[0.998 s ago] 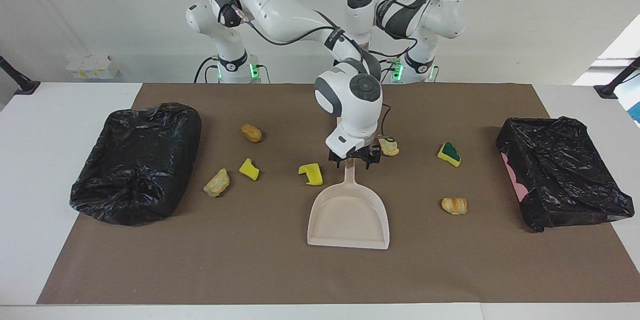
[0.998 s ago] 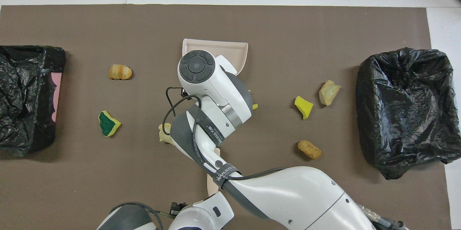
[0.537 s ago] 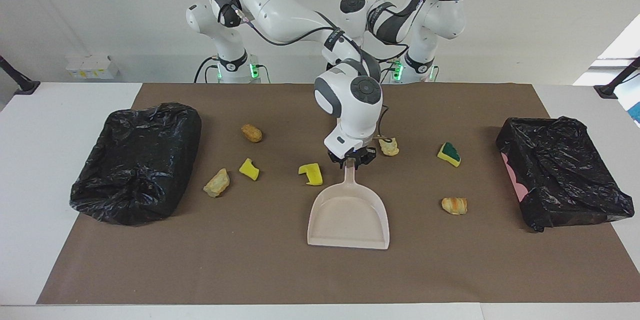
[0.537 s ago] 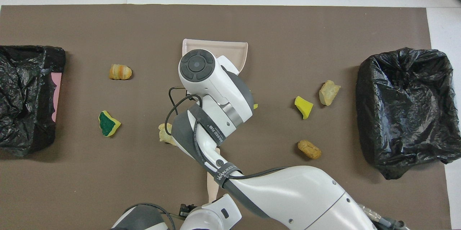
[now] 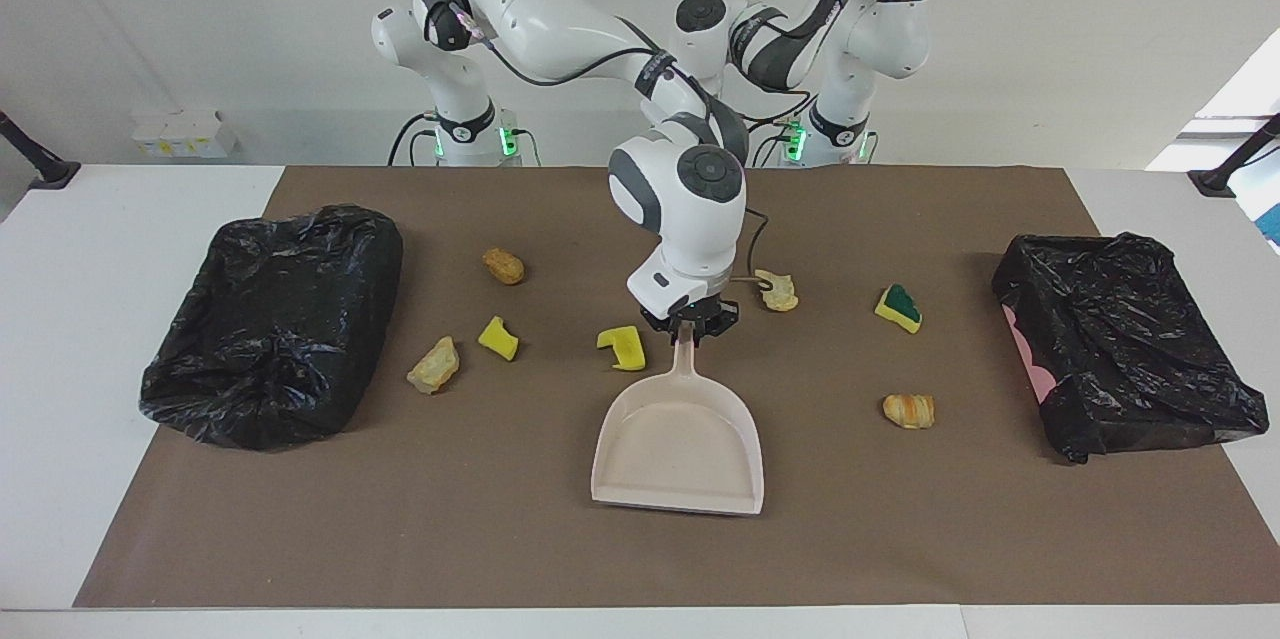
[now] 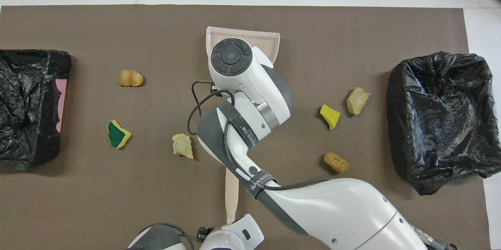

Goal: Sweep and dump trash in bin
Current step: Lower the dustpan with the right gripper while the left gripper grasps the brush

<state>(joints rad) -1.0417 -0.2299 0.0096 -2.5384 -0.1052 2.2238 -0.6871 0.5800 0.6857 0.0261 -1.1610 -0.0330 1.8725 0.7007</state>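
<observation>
Overhead view: we are gripping the pink dustpan (image 6: 274, 42) handle with our right gripper (image 5: 686, 327) over the brown mat (image 6: 117, 195), left gripper unreadable, white table (image 5: 1050, 39) around.

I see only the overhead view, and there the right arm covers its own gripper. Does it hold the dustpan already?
Observer: Yes. In the facing view the right gripper is shut on the handle of the dustpan.
Operator: Is anything inside the pan?
Observer: No, it is empty.
Operator: I count six scraps. Is one hidden from me?
Observer: Yes. A curled yellow sponge piece lies close beside the handle, toward the right arm's end of the table.
</observation>
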